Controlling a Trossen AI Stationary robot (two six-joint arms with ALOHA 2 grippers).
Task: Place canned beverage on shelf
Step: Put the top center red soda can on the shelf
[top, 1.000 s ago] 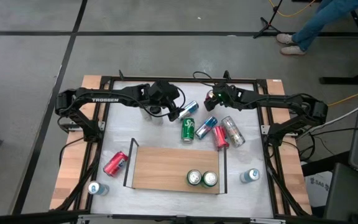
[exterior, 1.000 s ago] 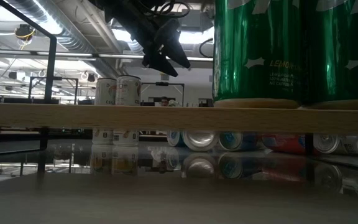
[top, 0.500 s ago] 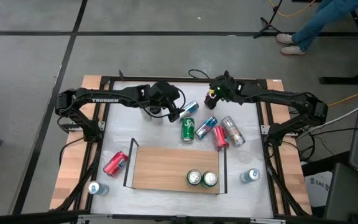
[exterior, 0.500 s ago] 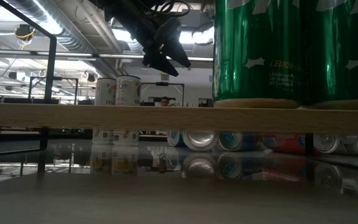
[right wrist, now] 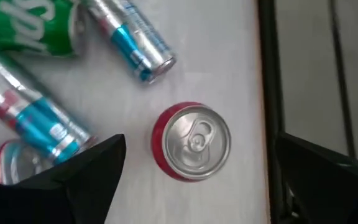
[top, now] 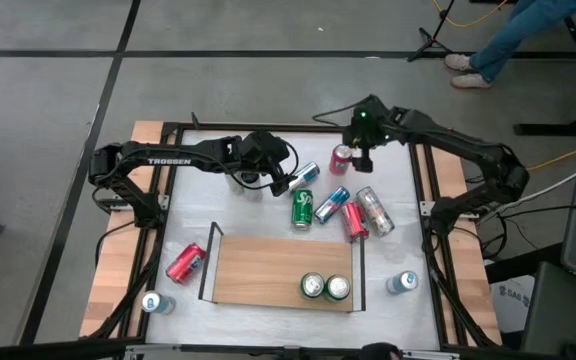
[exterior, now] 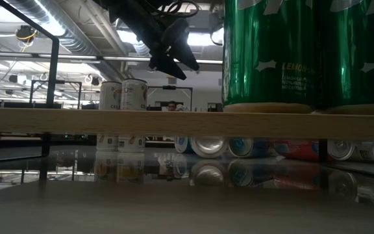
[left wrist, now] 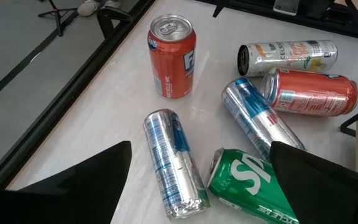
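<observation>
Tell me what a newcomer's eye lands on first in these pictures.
First, the cluster of cans lying on their sides in the middle of the white table, behind the wooden shelf, where two green cans already stand near the right rail. Next, the right gripper, open above an upright red can at the table's far edge. The left gripper, also open, hangs over the fallen cans.

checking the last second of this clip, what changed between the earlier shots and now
The right gripper rose and turned in place at the table's far edge, uncovering an upright red can, and now hangs open just beside it. Nothing was gripped or released. The left gripper stayed open over the lying cans; the shelf and its two green cans did not move.
</observation>
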